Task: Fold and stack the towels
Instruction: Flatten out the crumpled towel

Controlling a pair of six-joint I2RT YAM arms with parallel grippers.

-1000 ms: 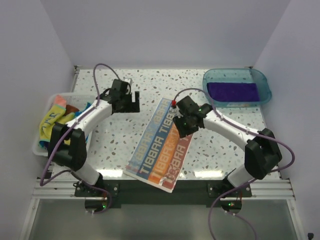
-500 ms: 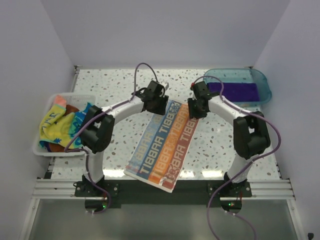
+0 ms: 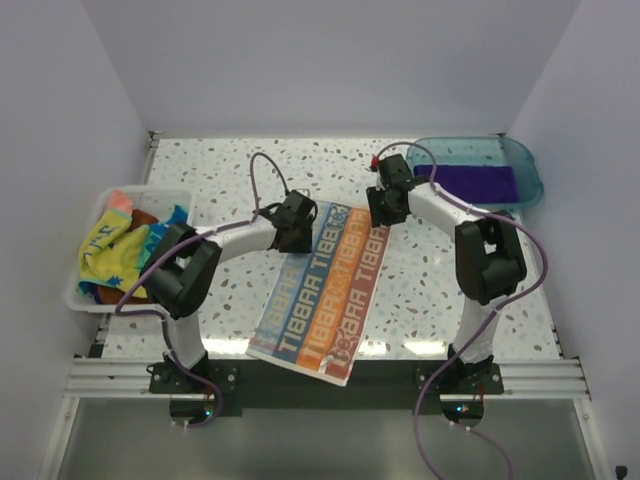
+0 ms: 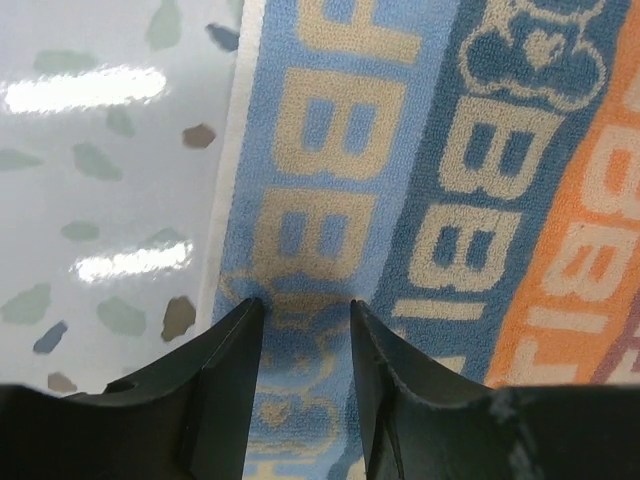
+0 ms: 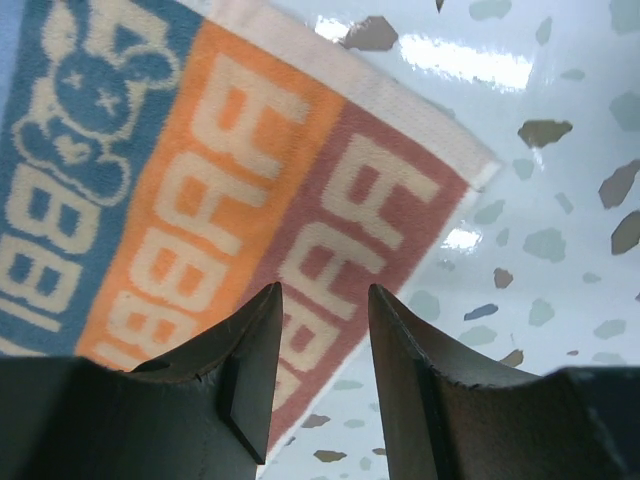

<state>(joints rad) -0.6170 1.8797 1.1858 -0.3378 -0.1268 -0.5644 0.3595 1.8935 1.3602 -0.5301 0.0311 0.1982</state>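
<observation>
Across the table (image 3: pixel 425 300) the RABBIT towel (image 3: pixel 325 285) lies flat, slanting near-left to far-right.

The RABBIT towel (image 3: pixel 325 290) is matt, nubby terry cloth; the speckled table (image 3: pixel 220 170) is smooth, glossy; the upper-right tray (image 3: pixel 529 163) is translucent plastic.

White speckled terrazzo tabletop (image 3: pixel 240 180). The striped RABBIT towel (image 3: pixel 325 300) is spread flat on it, running diagonally down the middle, and its near corner hangs over the front edge. A white plastic bin (image 3: pixel 110 305) sits at the left edge, and a clear blue tray (image 3: pixel 532 170) sits at the far right corner.
</observation>
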